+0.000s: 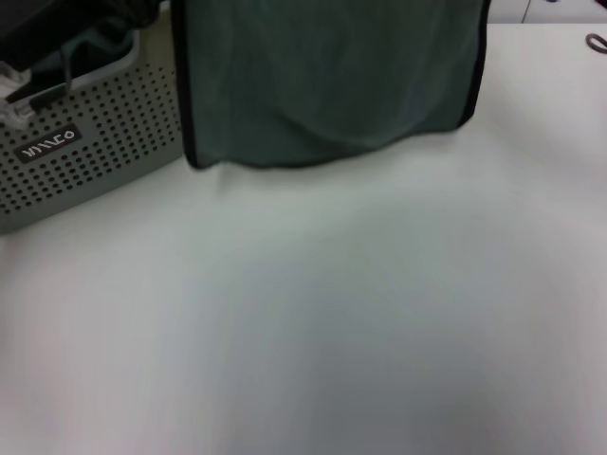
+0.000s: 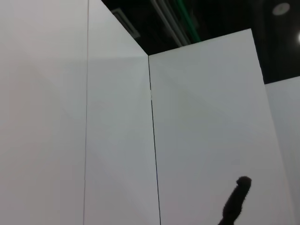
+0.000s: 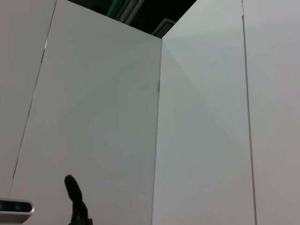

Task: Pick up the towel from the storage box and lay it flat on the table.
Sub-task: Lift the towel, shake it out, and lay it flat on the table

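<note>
While the towel (image 1: 327, 81) hangs in the air at the far side of the table (image 1: 332, 313), we see only its lower part in the head view. Its dark grey-green face is turned toward us, and the black edging runs down both sides and along the bottom. The cloth is spread wide and hangs almost straight, with some soft folds in the middle. Its lower edge hangs near the white tabletop, and a soft shadow lies under it; we cannot tell if the edge touches the surface. The top of the towel goes out of the picture, so we do not see what holds it.

The storage box (image 1: 90, 142) stands on the table at the robot's left, just beside the left edge of the towel. Its side with rows of small holes and the dark label with white lettering faces us. Some dark and clear things lie inside near its rim, but we cannot tell what they are.

The gripper fingers do not appear in the head view. Both wrist views look up at white wall panels (image 2: 201, 140) and a dark ceiling (image 2: 197, 18). In each of them only one dark narrow shape rises from the lower edge, so we cannot tell if the fingers are spread or pressed together.
</note>
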